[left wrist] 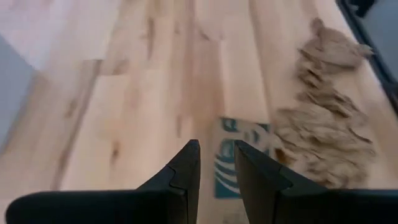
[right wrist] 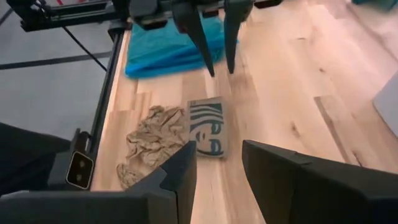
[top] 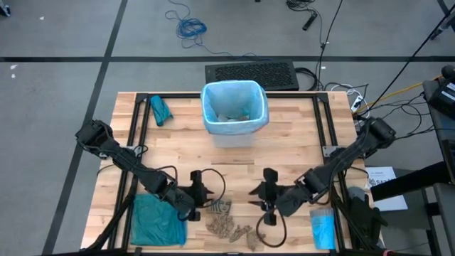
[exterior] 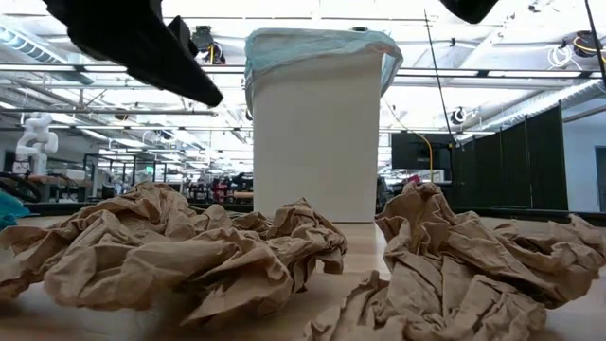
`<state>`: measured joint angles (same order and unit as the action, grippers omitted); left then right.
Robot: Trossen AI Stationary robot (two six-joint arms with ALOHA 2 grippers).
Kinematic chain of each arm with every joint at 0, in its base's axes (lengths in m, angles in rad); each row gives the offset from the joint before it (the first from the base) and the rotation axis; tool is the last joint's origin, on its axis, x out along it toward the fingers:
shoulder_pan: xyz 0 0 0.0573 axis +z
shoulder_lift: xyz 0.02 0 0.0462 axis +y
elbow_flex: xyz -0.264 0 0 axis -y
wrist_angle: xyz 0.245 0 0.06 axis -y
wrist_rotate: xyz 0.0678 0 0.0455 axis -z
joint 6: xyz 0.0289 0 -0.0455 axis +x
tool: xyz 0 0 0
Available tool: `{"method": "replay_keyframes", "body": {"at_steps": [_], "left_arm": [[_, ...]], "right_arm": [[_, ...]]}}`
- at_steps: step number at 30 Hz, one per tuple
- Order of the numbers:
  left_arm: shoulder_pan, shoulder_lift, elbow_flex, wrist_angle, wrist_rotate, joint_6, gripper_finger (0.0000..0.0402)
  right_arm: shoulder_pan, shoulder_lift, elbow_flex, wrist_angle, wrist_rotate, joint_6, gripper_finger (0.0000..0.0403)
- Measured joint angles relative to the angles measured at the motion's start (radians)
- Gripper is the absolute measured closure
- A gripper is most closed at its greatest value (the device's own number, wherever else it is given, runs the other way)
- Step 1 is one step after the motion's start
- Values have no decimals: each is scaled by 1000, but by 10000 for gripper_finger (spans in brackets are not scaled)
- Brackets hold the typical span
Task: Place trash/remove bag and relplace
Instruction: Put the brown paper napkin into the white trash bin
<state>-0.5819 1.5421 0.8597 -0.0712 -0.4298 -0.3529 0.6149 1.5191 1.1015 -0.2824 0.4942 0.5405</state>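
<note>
- While both arms hover low over the near end of the tabletop [top: 284,146], neither set of jaws holds anything: the right gripper [right wrist: 217,163] stands parted with bare wood between, and the left gripper [left wrist: 216,163] shows a narrow, empty gap.
- Between them lies a flat brown card with blue print [right wrist: 207,127], probably the next pickup.
- Just beside it sits the crumpled brown paper trash [top: 229,229], not yet binned.
- Farther back, the white bin [top: 234,114] wears its pale blue bag [top: 210,96], already holding some trash.
- A teal bag [top: 158,220] waits by the left arm.
</note>
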Motion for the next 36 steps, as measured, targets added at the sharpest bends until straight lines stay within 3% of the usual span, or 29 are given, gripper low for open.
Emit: {"method": "replay_keyframes", "body": {"at_steps": [8, 13, 16, 24, 36], "left_arm": [[-35, 26, 0, 38, 156, -9, 306], [-57, 122, 0, 198, 293, -9, 306], [-58, 175, 0, 258, 292, -9, 306], [-39, 192, 0, 245, 154, -34, 306], [-84, 207, 0, 245, 211, -25, 306]], "right_arm": [[18, 13, 0, 17, 59, -4, 282], [18, 13, 0, 17, 61, -19, 282], [17, 13, 0, 18, 68, -32, 282], [15, 13, 0, 18, 111, -60, 282], [8, 13, 0, 19, 112, -93, 282]]}}
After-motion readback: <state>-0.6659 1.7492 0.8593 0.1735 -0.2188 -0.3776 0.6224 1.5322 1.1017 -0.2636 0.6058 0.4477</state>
